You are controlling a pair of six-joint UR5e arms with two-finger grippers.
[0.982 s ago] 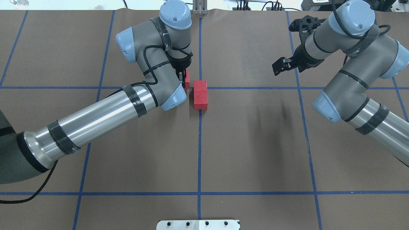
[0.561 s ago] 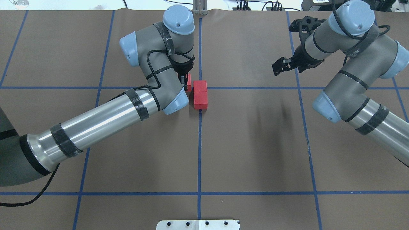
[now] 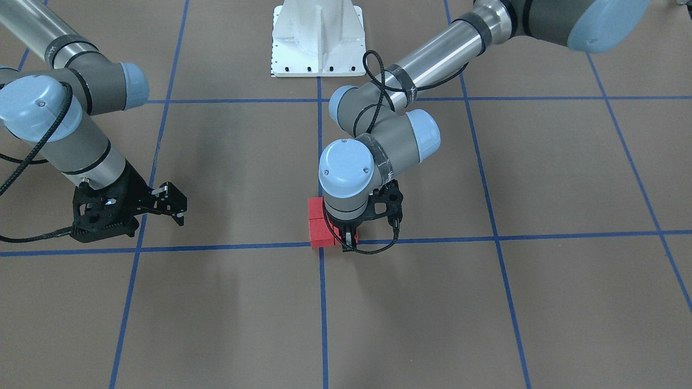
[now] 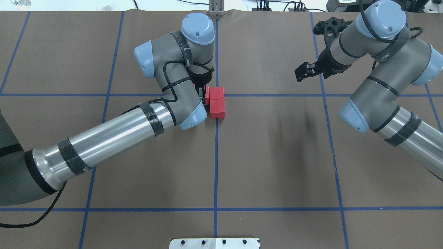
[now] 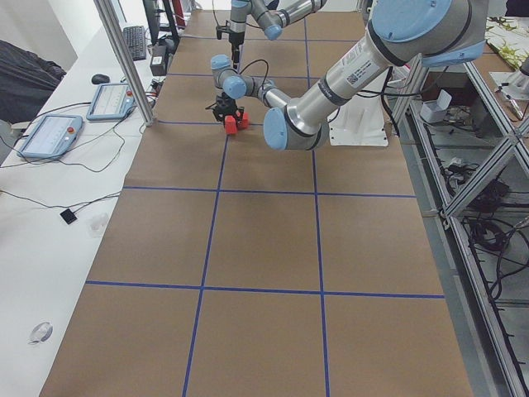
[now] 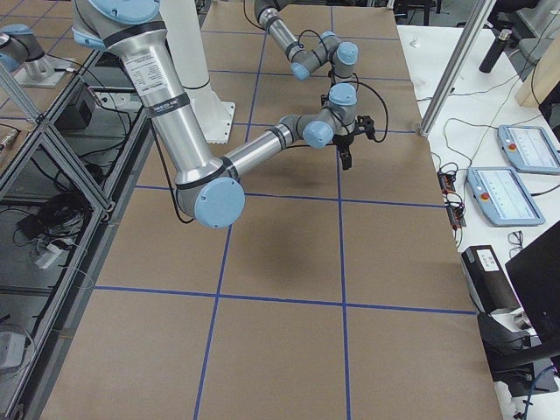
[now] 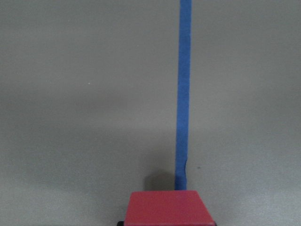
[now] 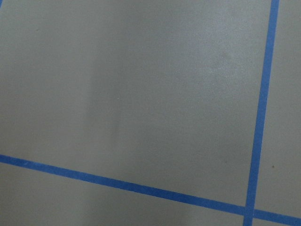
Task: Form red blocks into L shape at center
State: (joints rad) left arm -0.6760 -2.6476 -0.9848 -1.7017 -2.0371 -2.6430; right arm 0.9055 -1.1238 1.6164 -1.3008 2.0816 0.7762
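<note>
Left hand around red block

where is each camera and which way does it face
Front-facing: across table, facing robot; left arm, right arm, red blocks.
Overhead: behind robot, looking down; shares arms, blocks.
Exterior left: table's left end; left arm near.
Exterior right: table's right end; right arm near.
Left wrist: down onto one block, tape.
Right wrist: down onto tape; no body.

Head count, table & bench.
Red blocks ×3, incl. third block part-hidden; left arm + right arm = 2 arms; left gripper + right gripper = 2 grippers; base plate ×1; tablets ×2.
</note>
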